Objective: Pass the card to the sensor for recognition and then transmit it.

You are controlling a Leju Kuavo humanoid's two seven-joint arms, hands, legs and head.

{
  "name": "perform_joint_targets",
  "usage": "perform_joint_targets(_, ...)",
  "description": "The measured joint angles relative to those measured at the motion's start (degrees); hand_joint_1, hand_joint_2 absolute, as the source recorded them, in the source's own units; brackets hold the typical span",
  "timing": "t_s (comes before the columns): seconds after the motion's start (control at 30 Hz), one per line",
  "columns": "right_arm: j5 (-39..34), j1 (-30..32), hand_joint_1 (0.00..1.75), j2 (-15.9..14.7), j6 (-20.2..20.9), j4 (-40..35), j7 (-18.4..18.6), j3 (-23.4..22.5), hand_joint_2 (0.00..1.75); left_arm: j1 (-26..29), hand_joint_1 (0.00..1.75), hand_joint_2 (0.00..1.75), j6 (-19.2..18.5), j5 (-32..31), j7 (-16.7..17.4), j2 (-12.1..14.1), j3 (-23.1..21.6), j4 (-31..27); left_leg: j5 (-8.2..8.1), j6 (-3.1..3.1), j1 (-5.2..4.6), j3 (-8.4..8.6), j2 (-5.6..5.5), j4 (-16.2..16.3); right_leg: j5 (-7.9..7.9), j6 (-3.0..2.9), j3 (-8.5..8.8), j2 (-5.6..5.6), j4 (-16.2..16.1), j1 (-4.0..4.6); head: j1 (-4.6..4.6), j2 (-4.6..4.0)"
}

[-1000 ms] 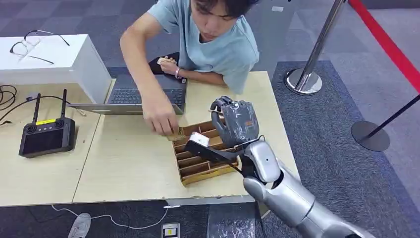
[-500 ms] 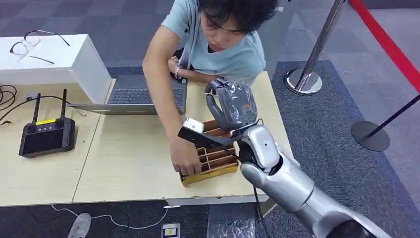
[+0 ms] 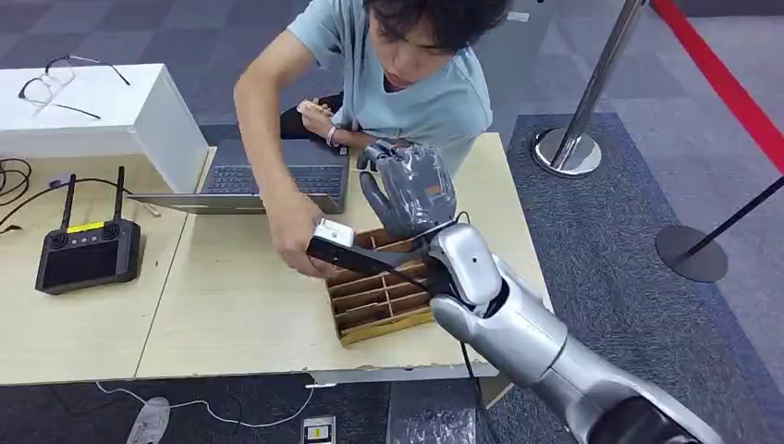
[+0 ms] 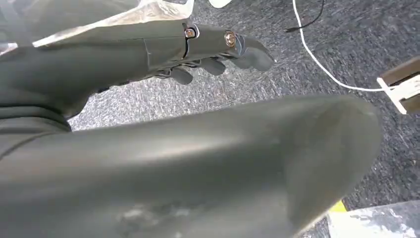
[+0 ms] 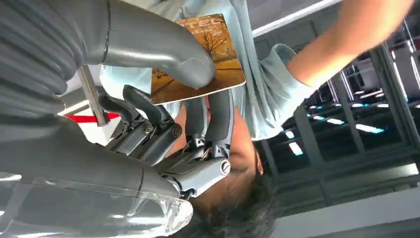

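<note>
From the head view, the right hand (image 3: 410,190) is up over the counter (image 3: 240,305), raised above the far end of the wooden slotted tray (image 3: 377,291), fingers curled inward; the card itself is hard to pick out from up here behind the hand's grey back. A person's hand (image 3: 296,239) reaches in at the tray's far-left corner, touching its edge, probably steadying or shifting it. The laptop (image 3: 268,180) sits just behind, the black controller (image 3: 88,254) well apart on the left, and a white box (image 3: 102,116) with glasses on top beyond it. No sensor can be picked out with certainty. Over to the left wrist view: the left hand (image 4: 213,47) hangs over grey carpet, fingers loosely bent and apart, grasping nothing, simply parked out of the way. Now the right wrist view, and here's the prize: the card (image 5: 198,57), orange-brown with printed artwork, is pinched flat between the thick thumb (image 5: 168,49) pressing on its face and the dark fingers (image 5: 218,116) backing it from beneath. That grip leaves most of the card sticking out clear of the hand, which looks right for presenting a free face to a reader. Pickup looks done; recognition and hand-over seem not yet done.
</note>
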Motion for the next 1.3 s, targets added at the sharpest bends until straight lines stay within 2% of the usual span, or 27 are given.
perform_joint_targets(0.77,0.31,-0.39,1.75,3.12,-0.33,7.69,-1.09,3.06,1.75,-0.07,0.0,0.0,-0.13,-0.24,0.15,-0.33,-0.83,0.0,-0.01,0.0,0.0,-0.02,0.01,0.0,-0.01,0.0,-0.04,0.0,0.0,0.0,-0.02,0.0)
perform_joint_targets(0.8,0.31,-0.4,0.73,3.19,-0.35,7.93,-1.25,3.15,1.75,-0.07,0.0,0.0,-0.13,-0.24,0.15,-0.33,-0.85,0.0,-0.01,0.0,0.0,-0.02,0.01,0.0,-0.01,0.0,-0.04,0.0,0.0,0.0,-0.02,0.0)
perform_joint_targets(0.83,0.31,-0.4,0.14,3.21,-0.37,8.13,-1.27,3.21,1.75,-0.07,0.0,0.0,-0.13,-0.24,0.15,-0.33,-0.87,0.0,0.0,0.0,0.0,-0.02,0.0,0.0,-0.01,0.0,-0.04,0.0,0.0,0.0,-0.02,0.0)
perform_joint_targets(1.0,0.83,-0.41,0.0,3.3,-0.92,8.79,-0.92,3.63,1.75,-0.05,0.0,0.0,-0.13,-0.24,0.15,-0.44,-0.92,0.0,0.0,0.0,0.0,-0.01,0.01,0.0,0.0,0.0,-0.03,0.0,0.0,0.0,0.0,0.0)
perform_joint_targets(1.3,3.8,-0.42,0.0,2.42,-2.93,8.61,1.05,3.23,1.75,-0.02,0.0,0.0,-0.13,-0.52,0.15,-0.46,-0.94,0.0,0.0,0.0,0.0,-0.01,0.01,0.01,0.0,0.0,-0.04,0.0,0.0,-0.01,-0.02,0.0)
